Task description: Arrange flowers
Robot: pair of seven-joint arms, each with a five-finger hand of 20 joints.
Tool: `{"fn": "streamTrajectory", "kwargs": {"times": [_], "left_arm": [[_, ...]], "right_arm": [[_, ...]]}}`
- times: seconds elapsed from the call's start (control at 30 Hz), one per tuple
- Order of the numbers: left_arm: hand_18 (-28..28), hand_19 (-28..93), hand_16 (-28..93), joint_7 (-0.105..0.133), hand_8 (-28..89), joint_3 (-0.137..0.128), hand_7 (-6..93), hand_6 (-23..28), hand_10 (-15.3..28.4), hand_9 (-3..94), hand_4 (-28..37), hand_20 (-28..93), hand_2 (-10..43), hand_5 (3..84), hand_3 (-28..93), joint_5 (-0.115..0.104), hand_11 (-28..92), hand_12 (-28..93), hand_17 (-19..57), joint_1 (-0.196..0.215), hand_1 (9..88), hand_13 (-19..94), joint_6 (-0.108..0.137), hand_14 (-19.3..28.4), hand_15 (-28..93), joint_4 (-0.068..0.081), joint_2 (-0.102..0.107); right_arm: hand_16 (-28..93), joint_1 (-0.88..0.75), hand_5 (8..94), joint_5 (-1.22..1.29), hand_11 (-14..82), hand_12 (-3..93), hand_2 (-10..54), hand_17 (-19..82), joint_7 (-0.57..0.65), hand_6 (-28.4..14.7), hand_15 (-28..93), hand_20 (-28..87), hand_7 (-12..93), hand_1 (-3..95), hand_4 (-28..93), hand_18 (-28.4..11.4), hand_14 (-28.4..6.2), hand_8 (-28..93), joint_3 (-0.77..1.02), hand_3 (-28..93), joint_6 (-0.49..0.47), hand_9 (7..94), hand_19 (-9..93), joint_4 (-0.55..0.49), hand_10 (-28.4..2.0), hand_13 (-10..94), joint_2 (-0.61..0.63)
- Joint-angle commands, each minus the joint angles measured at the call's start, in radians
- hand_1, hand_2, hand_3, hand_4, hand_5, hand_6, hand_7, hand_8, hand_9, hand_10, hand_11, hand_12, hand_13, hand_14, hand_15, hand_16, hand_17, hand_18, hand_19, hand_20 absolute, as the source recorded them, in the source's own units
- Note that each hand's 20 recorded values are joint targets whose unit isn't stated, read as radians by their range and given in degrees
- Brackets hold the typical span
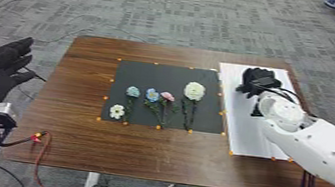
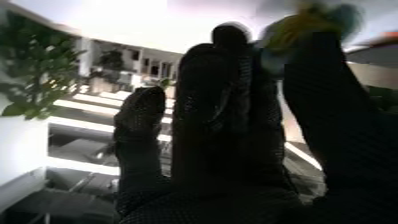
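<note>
On the dark mat (image 1: 153, 72) lie a small white flower (image 1: 117, 111), a light blue flower (image 1: 133, 92), a blue flower (image 1: 152, 95), a pink flower (image 1: 167, 96) and a large white flower (image 1: 195, 91), stems pointing towards the robot. My right hand (image 1: 259, 80) is over the far part of the white sheet, right of the mat. My left hand (image 1: 2, 64) is off the table's left side, fingers relaxed. In the right wrist view the right hand (image 2: 218, 120) has straight fingers; a blurred yellow and blue thing (image 2: 305, 25) appears by the fingertips, contact unclear.
The white sheet (image 1: 250, 140) lies along the right side of the brown table (image 1: 76, 82). Orange markers edge the mat and sheet. A red cable (image 1: 42, 156) crosses the table's near left corner. Green leaves (image 2: 40, 55) show in the right wrist view.
</note>
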Motion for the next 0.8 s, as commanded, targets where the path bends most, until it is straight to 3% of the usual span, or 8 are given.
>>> {"fn": "streamTrajectory", "kwargs": {"times": [0.03,0.13,0.33,0.37,0.43,0.47,0.6,0.8], "left_arm": [[17.8,34,-1,-0.004,-10,-0.005,18.3,1.7,7.3,10.6,-28.3,9,-3.9,19.4,68,-0.001,10,18,-18.7,0.007,23.0,0,-0.005,8.8,25,-0.002,-0.005],[17.8,34,-1,-0.003,-10,-0.004,18.2,1.8,7.2,10.6,-28.3,8,-3.9,19.4,68,-0.004,10,18,-18.6,0.009,23.0,0,-0.004,8.8,25,-0.003,-0.004],[17.9,34,-1,-0.004,-10,0.003,18.3,1.7,7.3,10.6,-28.3,8,-3.8,19.4,68,-0.002,10,18,-18.7,0.0,23.0,0,-0.007,8.8,25,0.001,0.001],[17.8,34,-1,-0.006,-10,0.001,18.2,1.7,7.3,10.6,-28.3,8,-3.8,19.4,69,-0.003,10,18,-18.6,0.003,23.0,0,-0.006,8.8,25,0.0,0.0],[17.8,34,-1,-0.006,-10,0.0,18.2,1.7,7.3,10.6,-28.3,8,-3.8,19.4,68,-0.002,10,18,-18.6,0.004,23.0,0,-0.007,8.8,25,0.0,-0.001],[17.8,34,-1,-0.006,-10,0.0,18.3,1.7,7.2,10.6,-28.3,8,-3.8,19.4,68,-0.003,10,18,-18.6,0.006,23.1,0,-0.005,8.8,25,0.0,-0.002],[17.8,34,-1,-0.008,-10,0.003,18.2,1.8,7.3,10.6,-28.3,9,-3.8,19.4,68,-0.003,10,18,-18.6,-0.001,23.0,0,-0.006,8.8,25,0.004,0.004],[17.8,34,-1,-0.006,-10,-0.003,18.1,1.8,7.2,10.6,-28.3,9,-3.8,19.4,68,-0.003,10,18,-18.6,0.008,23.1,0,-0.005,8.8,25,0.0,0.001]], "right_arm": [[38,-0.081,39.9,-0.028,32.4,22.9,-9.5,25,-0.046,0.6,59,54,41,37.3,-28,-19.7,0.2,-19,0.092,85,-0.143,51.3,80,-0.104,-8.8,65,0.022],[36,-0.083,37.1,-0.041,32.3,22.8,-9.5,24,-0.051,-0.7,60,54,39,36.6,-28,-19.8,-0.7,-19,0.075,85,-0.113,47.5,79,-0.103,-9.7,63,0.019],[38,-0.077,45.8,-0.026,37.7,24.0,-9.5,26,-0.047,2.3,59,54,43,39.3,-28,-19.7,1.2,-20,0.031,84,-0.031,56.3,80,-0.077,-8.0,66,0.016],[38,-0.075,48.1,-0.022,35.2,28.3,-9.5,26,-0.049,3.0,58,54,45,39.7,-28,-19.7,1.2,-20,0.015,84,0.011,59.0,80,-0.076,-7.0,67,0.019],[38,-0.076,53.6,-0.017,24.6,44.8,-9.5,28,-0.055,4.0,60,54,53,43.0,-28,-19.5,0.5,-5,-0.001,80,0.069,69.7,81,-0.077,-4.4,70,0.022],[38,-0.077,56.2,-0.018,24.9,47.5,-9.5,29,-0.058,4.5,61,54,55,44.1,-28,-19.5,0.0,-2,-0.013,79,0.109,73.6,82,-0.077,-4.2,71,0.024],[35,-0.113,68.9,-0.014,25.1,51.7,-9.5,31,-0.076,5.1,66,54,54,47.0,-28,-19.3,-1.8,1,0.01,80,0.158,83.5,83,-0.121,-3.0,75,0.044],[34,-0.199,70.8,-0.004,24.7,53.0,-9.5,32,-0.132,4.4,68,54,54,46.8,-28,-19.5,-2.0,0,0.088,83,0.171,84.7,84,-0.225,-3.3,76,0.072]]}}
